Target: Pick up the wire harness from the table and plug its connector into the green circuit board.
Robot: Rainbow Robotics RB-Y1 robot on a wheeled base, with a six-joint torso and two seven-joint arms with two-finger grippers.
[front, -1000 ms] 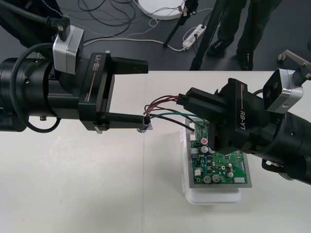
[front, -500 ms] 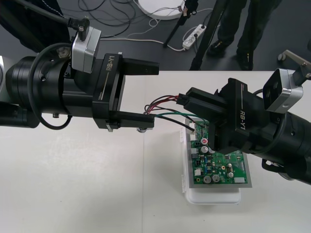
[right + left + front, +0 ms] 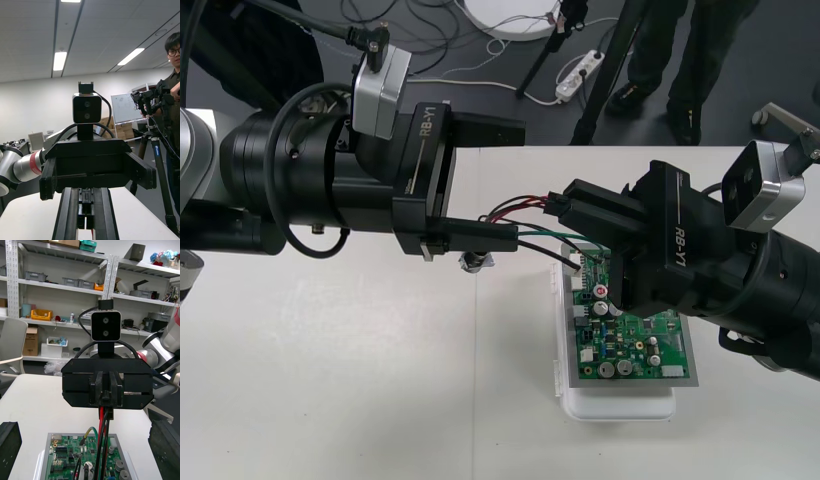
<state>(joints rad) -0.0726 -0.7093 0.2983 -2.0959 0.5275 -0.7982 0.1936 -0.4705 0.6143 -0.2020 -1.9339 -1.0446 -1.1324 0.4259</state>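
My right gripper [image 3: 560, 207] hangs over the far end of the green circuit board [image 3: 632, 340], shut on the wire harness [image 3: 520, 208]. Red, black and green wires loop left from it to the round metal socket [image 3: 473, 262], which hangs just above the table. The left gripper [image 3: 510, 180] is open, its fingers straddling the wire loop, the lower finger [image 3: 485, 231] above the socket. In the left wrist view the right gripper [image 3: 108, 389] faces me with the wires [image 3: 102, 427] dropping toward the board [image 3: 63, 461]. In the right wrist view my fingers [image 3: 70, 213] pinch a dark piece.
The board rests on a white base [image 3: 620, 405] at the table's right middle. The table's far edge [image 3: 580, 148] runs just behind both grippers, with dark floor, cables and a tripod beyond. Bare tabletop lies at the front left.
The left arm has moved right, its open fingers sliding over the wire loop toward the right gripper. The right arm, board and socket stay put.
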